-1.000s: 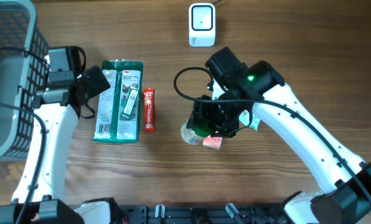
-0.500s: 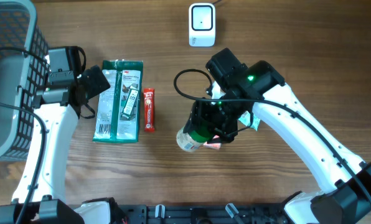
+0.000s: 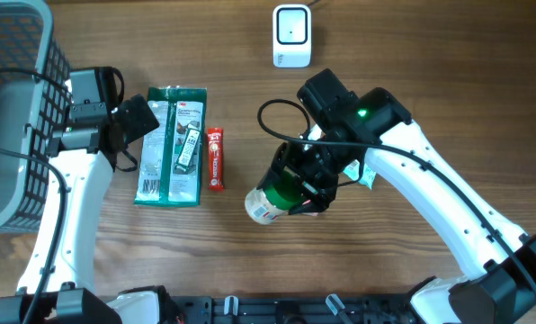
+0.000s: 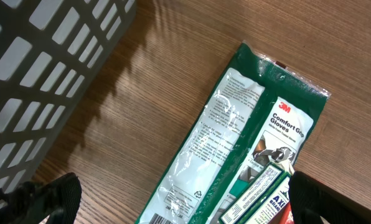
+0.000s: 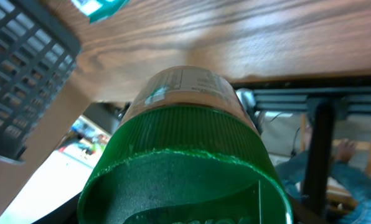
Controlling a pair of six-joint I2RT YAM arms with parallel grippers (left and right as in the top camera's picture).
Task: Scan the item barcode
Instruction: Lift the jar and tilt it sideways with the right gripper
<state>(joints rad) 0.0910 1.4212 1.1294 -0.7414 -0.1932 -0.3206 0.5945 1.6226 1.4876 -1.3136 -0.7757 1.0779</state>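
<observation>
With right gripper (image 3: 311,184) clenched on the green-lidded jar (image 3: 268,200), tilted over mid-table well apart from the scanner (image 3: 291,34), and left gripper (image 3: 135,121) released over the gloves pack (image 3: 165,148), best roll the jar until its label faces the scanner window, then approach slowly.

The jar (image 3: 266,202) has a ribbed green lid (image 5: 185,180) and a pale labelled body. It's tipped on its side, base pointing lower-left, with the lid end gripped in the right claw (image 3: 302,187). The white scanner (image 3: 291,34) sits well apart, near the worktop's (image 3: 430,72) far edge.
</observation>
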